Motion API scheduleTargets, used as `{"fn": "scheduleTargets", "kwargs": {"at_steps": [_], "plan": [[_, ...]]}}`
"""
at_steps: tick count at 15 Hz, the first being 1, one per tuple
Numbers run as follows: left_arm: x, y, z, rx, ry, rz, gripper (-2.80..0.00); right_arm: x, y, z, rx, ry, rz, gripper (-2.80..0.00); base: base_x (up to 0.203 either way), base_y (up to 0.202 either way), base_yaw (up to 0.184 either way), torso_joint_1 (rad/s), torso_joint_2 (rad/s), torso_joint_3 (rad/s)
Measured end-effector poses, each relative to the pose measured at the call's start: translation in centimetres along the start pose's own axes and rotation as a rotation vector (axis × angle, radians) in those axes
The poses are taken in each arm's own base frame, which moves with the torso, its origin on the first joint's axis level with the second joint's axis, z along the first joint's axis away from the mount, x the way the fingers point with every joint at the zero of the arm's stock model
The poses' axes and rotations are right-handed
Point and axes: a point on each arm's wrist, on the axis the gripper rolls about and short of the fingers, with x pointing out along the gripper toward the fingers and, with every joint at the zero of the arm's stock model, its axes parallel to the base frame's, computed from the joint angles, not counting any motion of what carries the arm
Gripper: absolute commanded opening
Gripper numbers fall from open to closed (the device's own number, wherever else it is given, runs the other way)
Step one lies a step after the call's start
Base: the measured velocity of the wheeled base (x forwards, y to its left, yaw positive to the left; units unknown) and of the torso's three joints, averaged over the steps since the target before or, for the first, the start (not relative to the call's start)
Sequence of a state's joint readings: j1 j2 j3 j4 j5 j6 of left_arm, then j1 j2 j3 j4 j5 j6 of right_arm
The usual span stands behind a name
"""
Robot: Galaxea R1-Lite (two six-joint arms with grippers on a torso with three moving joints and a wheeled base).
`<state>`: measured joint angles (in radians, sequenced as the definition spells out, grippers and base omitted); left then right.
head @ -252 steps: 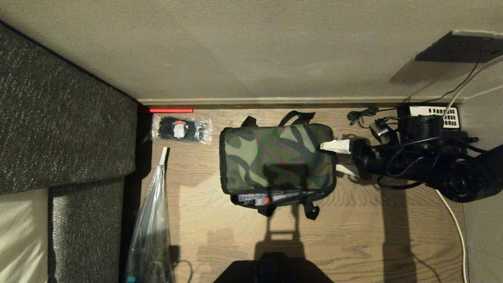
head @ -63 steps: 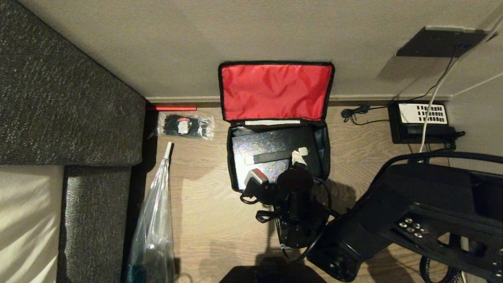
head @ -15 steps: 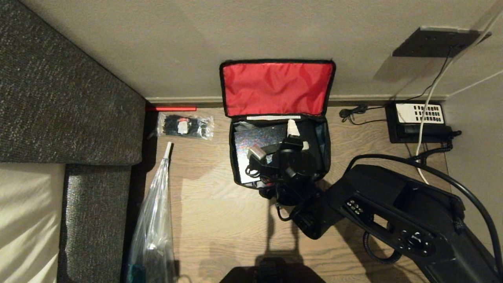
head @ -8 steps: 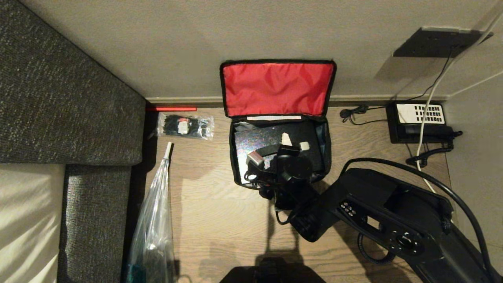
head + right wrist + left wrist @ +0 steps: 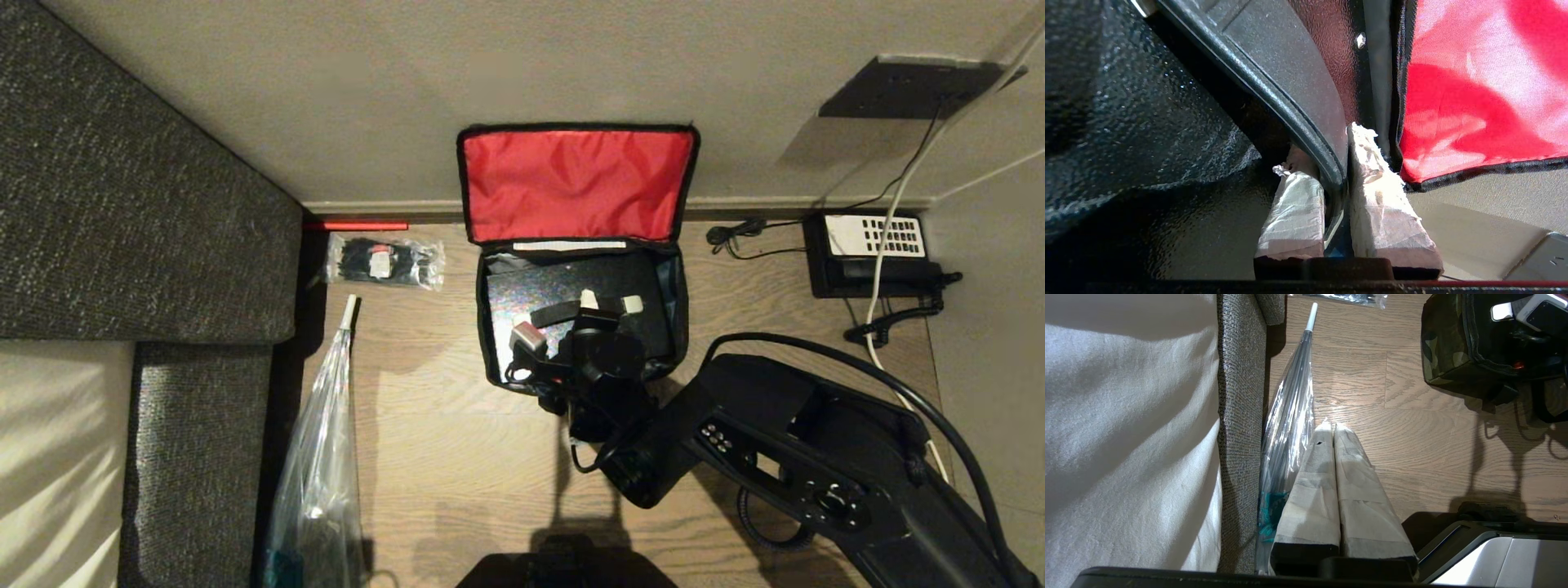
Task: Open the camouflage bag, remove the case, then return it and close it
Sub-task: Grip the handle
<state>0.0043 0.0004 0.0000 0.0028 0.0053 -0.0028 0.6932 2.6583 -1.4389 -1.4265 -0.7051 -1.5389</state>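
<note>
Wood-plank floor (image 5: pixel 457 457) meets a beige wall at twelve o'clock, with a dark sofa (image 5: pixel 139 204) at nine and a desk telephone (image 5: pixel 869 253) at two; the camouflage bag (image 5: pixel 678 314) sits centre with its red-lined lid propped against the wall; the case (image 5: pixel 563 286) lies flat inside, its handle (image 5: pixel 1290 90) running roughly nine-to-three; the right gripper (image 5: pixel 1337 192) is clamped across that handle from the six o'clock side; the left gripper (image 5: pixel 1334 435), pressed together, hangs well apart at eight o'clock beside a plastic-wrapped umbrella (image 5: pixel 322 457).
</note>
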Motion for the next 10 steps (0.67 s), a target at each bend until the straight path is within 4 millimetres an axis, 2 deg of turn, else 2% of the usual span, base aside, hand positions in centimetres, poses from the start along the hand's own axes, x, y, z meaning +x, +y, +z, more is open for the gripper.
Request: {"fn": "scheduleTargets", "kwargs": {"at_steps": [4,6,8,10], "plan": [[0.0,0.0,0.0,0.000,0.005,0.000,-2.80,-0.4,0.3,-0.1,0.040,0.005,0.004,-2.80,0.000,0.000,0.000,0.000,0.00,0.000],[0.0,0.0,0.0,0.000,0.006,0.001,-2.80,-0.5,-0.2,0.0,0.066,0.024,-0.001,-2.80,0.000,0.000,0.000,0.000,0.00,0.000],[0.0,0.0,0.0,0.000,0.007,0.000,-2.80,-0.5,-2.0,0.7,0.087,0.029,-0.027,-2.80,0.000,0.000,0.000,0.000,0.00,0.000],[0.0,0.0,0.0,0.000,0.003,0.000,-2.80,-0.7,-5.0,1.9,0.104,0.040,-0.063,-2.80,0.000,0.000,0.000,0.000,0.00,0.000]]}}
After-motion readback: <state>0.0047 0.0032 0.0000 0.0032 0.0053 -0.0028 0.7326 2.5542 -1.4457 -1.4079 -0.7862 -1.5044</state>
